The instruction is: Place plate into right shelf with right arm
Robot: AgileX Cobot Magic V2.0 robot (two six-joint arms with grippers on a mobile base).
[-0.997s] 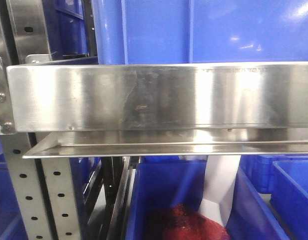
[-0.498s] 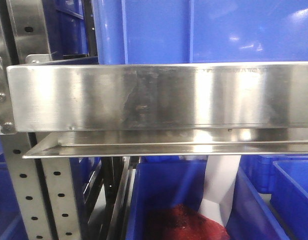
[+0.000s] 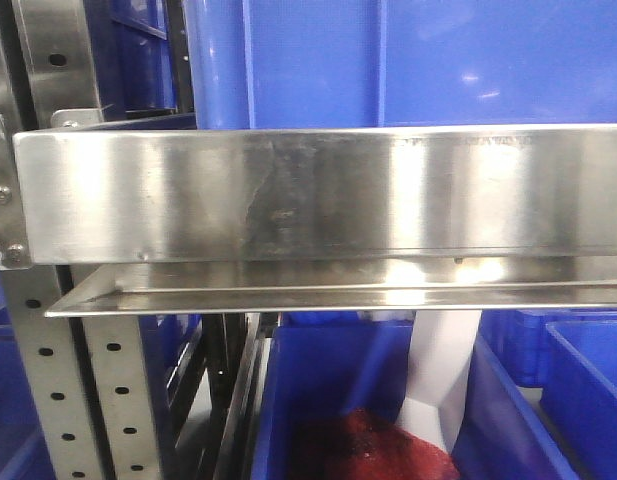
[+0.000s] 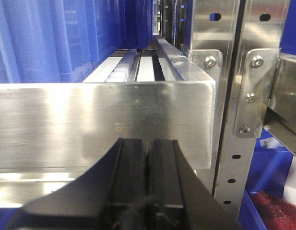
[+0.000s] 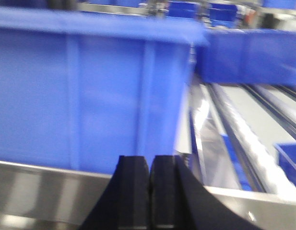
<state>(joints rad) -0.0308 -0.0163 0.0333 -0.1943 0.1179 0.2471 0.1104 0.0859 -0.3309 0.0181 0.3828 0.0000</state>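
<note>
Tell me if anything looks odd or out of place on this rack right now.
Nothing looks damaged or spilled. The oddity: no plate shows in any view, and the right gripper is shut with nothing between its fingers, facing a blue bin on the steel shelf. The right wrist picture is blurred.

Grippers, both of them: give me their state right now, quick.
Left gripper: shut, nothing between the pads, in front of the steel shelf lip.
Right gripper: shut, empty, facing a blue bin; no plate in view.
</note>
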